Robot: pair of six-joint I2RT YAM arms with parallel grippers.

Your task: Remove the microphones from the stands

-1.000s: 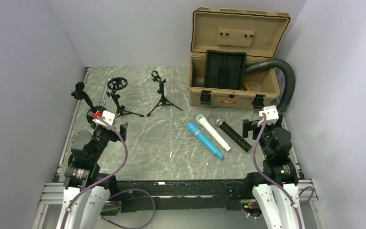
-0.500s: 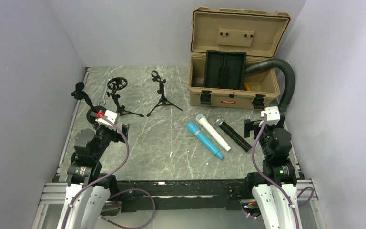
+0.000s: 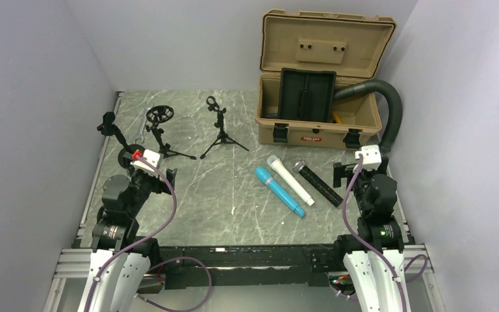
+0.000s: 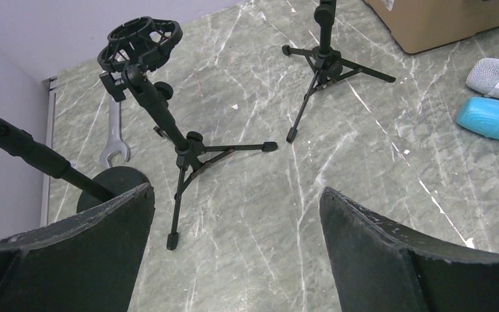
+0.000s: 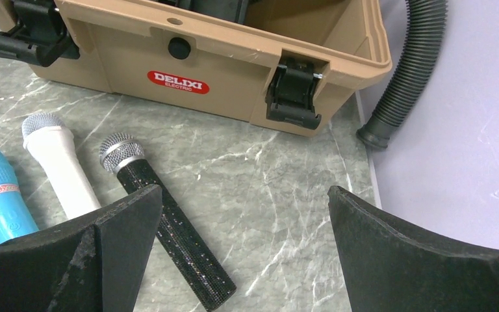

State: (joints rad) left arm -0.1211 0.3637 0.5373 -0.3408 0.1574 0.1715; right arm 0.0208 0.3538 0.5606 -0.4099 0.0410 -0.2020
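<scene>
We see left gripper [image 4: 237,192] and right gripper [image 5: 243,190] both spread apart. Tripod stands [image 4: 188,146], three microphones [image 3: 290,180] and tan case [image 3: 312,133] crowd our grey marbled bench [image 3: 221,195]; lilac walls [image 3: 182,39] around.

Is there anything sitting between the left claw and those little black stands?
Nothing visible does. The open left gripper faces the shock-mount stand with only table between them; a wrench lies off to the side. The mount itself looks empty.
</scene>
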